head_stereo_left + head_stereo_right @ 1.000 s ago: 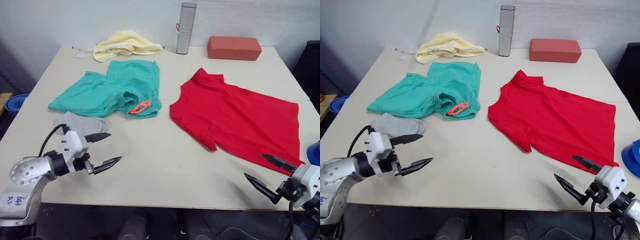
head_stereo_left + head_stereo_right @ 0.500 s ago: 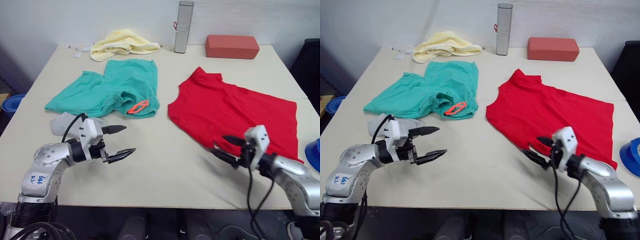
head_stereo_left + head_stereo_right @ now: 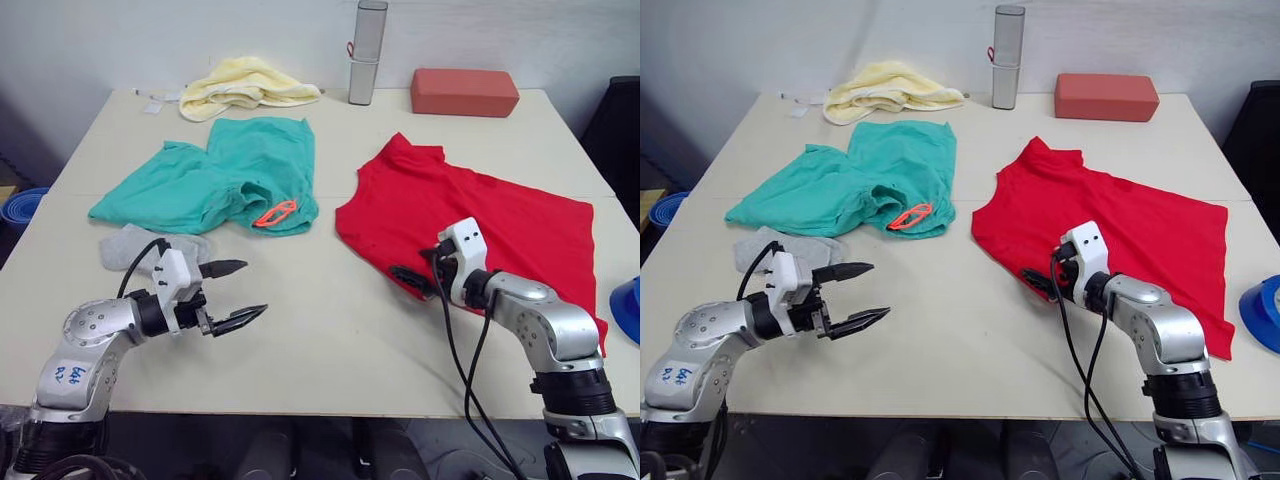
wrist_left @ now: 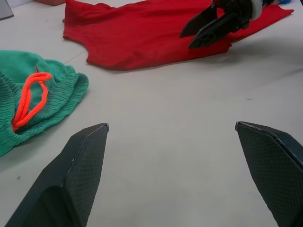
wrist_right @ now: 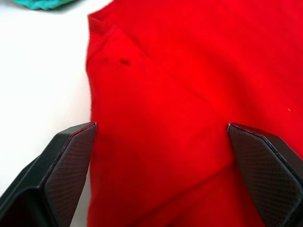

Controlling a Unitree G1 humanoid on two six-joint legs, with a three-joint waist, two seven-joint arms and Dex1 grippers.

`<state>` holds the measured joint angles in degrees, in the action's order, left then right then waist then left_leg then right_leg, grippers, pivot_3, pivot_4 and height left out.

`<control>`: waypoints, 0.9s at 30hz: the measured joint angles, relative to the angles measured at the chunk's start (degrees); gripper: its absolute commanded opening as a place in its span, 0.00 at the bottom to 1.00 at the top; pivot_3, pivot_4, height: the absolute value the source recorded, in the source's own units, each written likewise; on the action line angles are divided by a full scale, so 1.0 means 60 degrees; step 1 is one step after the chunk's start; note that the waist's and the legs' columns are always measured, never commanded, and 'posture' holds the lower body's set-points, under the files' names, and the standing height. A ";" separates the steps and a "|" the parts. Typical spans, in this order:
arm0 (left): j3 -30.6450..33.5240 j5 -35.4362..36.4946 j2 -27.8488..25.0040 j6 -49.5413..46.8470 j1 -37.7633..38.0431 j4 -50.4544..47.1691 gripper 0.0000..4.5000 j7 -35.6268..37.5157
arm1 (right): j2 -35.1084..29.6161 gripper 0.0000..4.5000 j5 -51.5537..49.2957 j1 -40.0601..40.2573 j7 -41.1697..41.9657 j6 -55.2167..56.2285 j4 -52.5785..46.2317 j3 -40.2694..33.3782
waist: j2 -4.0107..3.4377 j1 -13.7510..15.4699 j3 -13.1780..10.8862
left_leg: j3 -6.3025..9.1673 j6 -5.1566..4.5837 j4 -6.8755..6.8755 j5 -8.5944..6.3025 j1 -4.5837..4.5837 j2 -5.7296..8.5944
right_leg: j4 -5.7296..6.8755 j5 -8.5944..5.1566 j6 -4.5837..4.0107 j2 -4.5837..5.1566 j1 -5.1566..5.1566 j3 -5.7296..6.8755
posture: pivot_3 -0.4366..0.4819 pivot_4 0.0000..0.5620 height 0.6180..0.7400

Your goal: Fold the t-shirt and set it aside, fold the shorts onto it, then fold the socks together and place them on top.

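Swinging in from the table's near edge over the past second, the right gripper now hangs over the near sleeve of the t-shirt, its two black fingers spread wide with red cloth between and ahead of them, nothing yet caught. The shirt lies spread open and unfolded, stretching away from that gripper toward the far right of the table, so the first step, folding it, appears only to be starting. The next move likely calls for the fingers to drop onto the sleeve edge, pinch it, and carry it across the body of the shirt. The left gripper has edged forward too and hovers over bare tabletop, fingers apart and holding nothing. Just behind it lie the socks; beyond it, toward the far side, the shorts sit rumpled with the orange drawstring showing. A pale yellow towel, a grey canister and a red block line the far edge.
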<state>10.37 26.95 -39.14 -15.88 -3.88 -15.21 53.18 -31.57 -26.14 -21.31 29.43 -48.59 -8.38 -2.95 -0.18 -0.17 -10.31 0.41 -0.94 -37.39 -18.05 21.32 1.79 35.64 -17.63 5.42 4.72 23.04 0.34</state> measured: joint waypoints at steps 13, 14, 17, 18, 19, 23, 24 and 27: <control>0.0070 0.0536 0.0128 -0.0077 0.0245 -0.0398 1.00 0.0134 | -0.0175 0.99 -0.0703 0.0127 -0.0447 -0.2027 -0.1004 -0.1012 | 0.0003 -0.0033 0.0001 | 0.0001 -0.0034 0.0009 -0.0019 -0.0003 -0.0001 | 0.0000 -0.0001 -0.0001 -0.0001 0.0001 -0.0002 | 0.48 0.27 1.00; 0.0067 0.0557 0.0128 -0.0079 0.0245 -0.0402 1.00 0.0153 | -0.0077 0.99 -0.0789 0.0127 -0.0453 -0.2167 -0.1006 -0.1012 | 0.0003 -0.0040 0.0001 | 0.0001 -0.0034 0.0010 -0.0019 -0.0004 -0.0001 | 0.0000 -0.0001 -0.0002 -0.0002 0.0002 -0.0002 | 0.48 0.27 1.00; 0.0066 0.0584 0.0129 -0.0080 0.0246 -0.0432 1.00 0.0183 | 0.0243 0.99 -0.0937 0.0099 -0.0468 -0.2408 -0.1004 -0.0966 | 0.0003 -0.0036 0.0001 | 0.0000 -0.0035 0.0010 -0.0018 -0.0003 -0.0001 | 0.0001 -0.0001 -0.0002 -0.0001 0.0004 -0.0003 | 0.48 0.27 1.00; 0.0066 0.0584 0.0129 -0.0080 0.0246 -0.0442 1.00 0.0175 | 0.0297 0.99 -0.0960 0.0042 -0.0468 -0.2415 -0.1003 -0.0944 | 0.0003 -0.0033 0.0001 | -0.0001 -0.0036 0.0010 -0.0018 -0.0002 -0.0001 | 0.0001 -0.0001 -0.0002 -0.0001 0.0004 -0.0004 | 0.48 0.27 1.00; 0.0066 0.0584 0.0129 -0.0080 0.0246 -0.0450 1.00 0.0161 | 0.0330 0.99 -0.0964 0.0003 -0.0469 -0.2415 -0.1000 -0.0919 | 0.0003 -0.0027 0.0002 | -0.0001 -0.0036 0.0009 -0.0018 -0.0003 -0.0001 | 0.0000 -0.0001 -0.0002 -0.0001 0.0004 -0.0004 | 0.48 0.27 1.00; 0.0066 0.0583 0.0133 -0.0079 0.0259 -0.0501 1.00 0.0108 | 0.0536 0.99 -0.0901 -0.0226 -0.0474 -0.2308 -0.0765 -0.0680 | 0.0003 -0.0029 0.0002 | -0.0002 -0.0035 0.0011 -0.0018 -0.0002 -0.0001 | 0.0000 -0.0001 -0.0002 -0.0002 0.0007 -0.0004 | 0.48 0.27 1.00; 0.0067 0.0584 0.0133 -0.0079 0.0261 -0.0516 1.00 0.0107 | 0.0629 0.99 -0.0892 -0.0293 -0.0473 -0.2276 -0.0700 -0.0640 | 0.0003 -0.0034 0.0002 | -0.0003 -0.0035 0.0012 -0.0018 -0.0002 -0.0001 | 0.0003 -0.0001 -0.0002 -0.0001 0.0010 -0.0005 | 0.48 0.27 1.00; 0.0067 0.0584 0.0133 -0.0076 0.0261 -0.0538 1.00 0.0100 | 0.0834 0.99 -0.0891 -0.0535 -0.0448 -0.2106 -0.0590 -0.0536 | 0.0003 -0.0040 0.0002 | -0.0005 -0.0034 0.0013 -0.0017 0.0000 -0.0001 | 0.0007 -0.0001 -0.0002 -0.0004 0.0018 -0.0008 | 0.48 0.27 1.00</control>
<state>10.77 30.45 -38.35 -16.34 -2.31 -18.44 53.77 -26.57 -31.49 -24.52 26.74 -61.22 -11.92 -6.16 -0.16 -0.41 -10.30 0.38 -1.14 -37.31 -18.15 21.32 1.79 35.68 -17.63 5.40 4.70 23.14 0.29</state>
